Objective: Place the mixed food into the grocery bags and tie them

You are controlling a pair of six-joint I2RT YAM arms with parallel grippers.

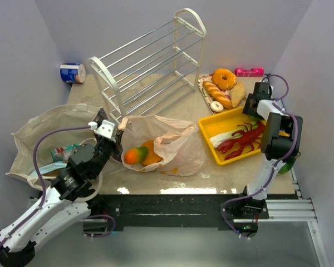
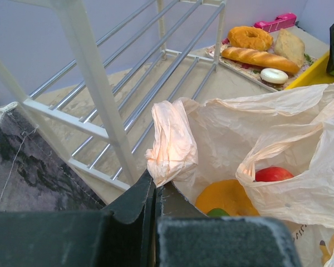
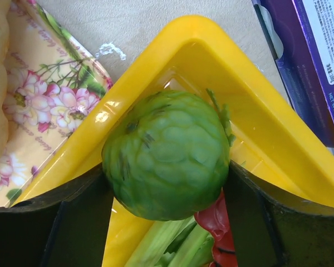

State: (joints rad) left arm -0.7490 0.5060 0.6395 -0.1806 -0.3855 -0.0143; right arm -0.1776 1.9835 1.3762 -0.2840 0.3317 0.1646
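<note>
The green fruit [image 3: 167, 156] sits between the right fingers [image 3: 300, 233], in the tray [image 3: 267, 128].

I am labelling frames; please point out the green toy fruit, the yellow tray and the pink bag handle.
green toy fruit [image 3: 167, 153]: right wrist view, middle of its bumpy skin.
yellow tray [image 3: 273, 128]: right wrist view, its right wall.
pink bag handle [image 2: 170, 139]: left wrist view, the bunched loop.
</note>
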